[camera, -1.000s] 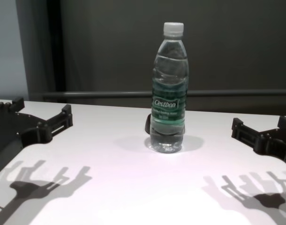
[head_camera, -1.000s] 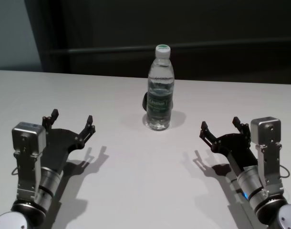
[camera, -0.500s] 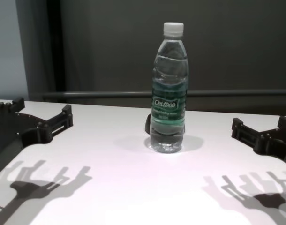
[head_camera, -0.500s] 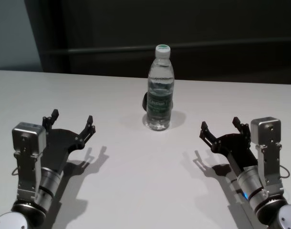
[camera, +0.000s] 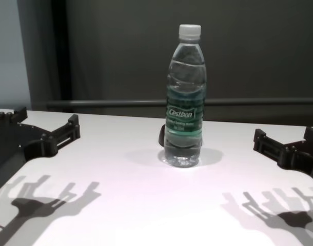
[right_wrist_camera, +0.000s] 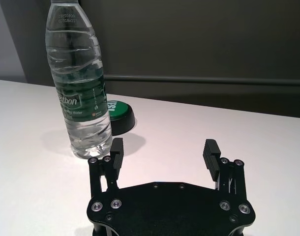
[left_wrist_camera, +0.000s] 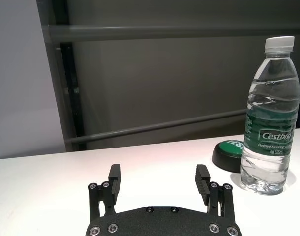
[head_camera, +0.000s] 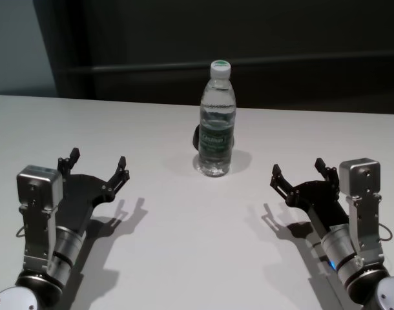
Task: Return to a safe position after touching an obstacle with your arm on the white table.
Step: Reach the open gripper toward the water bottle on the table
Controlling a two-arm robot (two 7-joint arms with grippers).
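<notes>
The obstacle, a clear water bottle (head_camera: 217, 119) with a white cap and green "Cestbon" label, stands upright at the far middle of the white table (head_camera: 184, 245). It also shows in the chest view (camera: 186, 97), the left wrist view (left_wrist_camera: 270, 113) and the right wrist view (right_wrist_camera: 81, 83). My left gripper (head_camera: 95, 165) hovers open and empty at the near left, well apart from the bottle. My right gripper (head_camera: 299, 172) hovers open and empty at the near right, also apart from it. Both show in the chest view, the left gripper (camera: 46, 123) and the right gripper (camera: 285, 139).
A low dark puck with a green top (left_wrist_camera: 229, 153) sits on the table just behind the bottle, also in the right wrist view (right_wrist_camera: 118, 115). A dark grey wall with a horizontal rail (head_camera: 248, 62) runs behind the table's far edge.
</notes>
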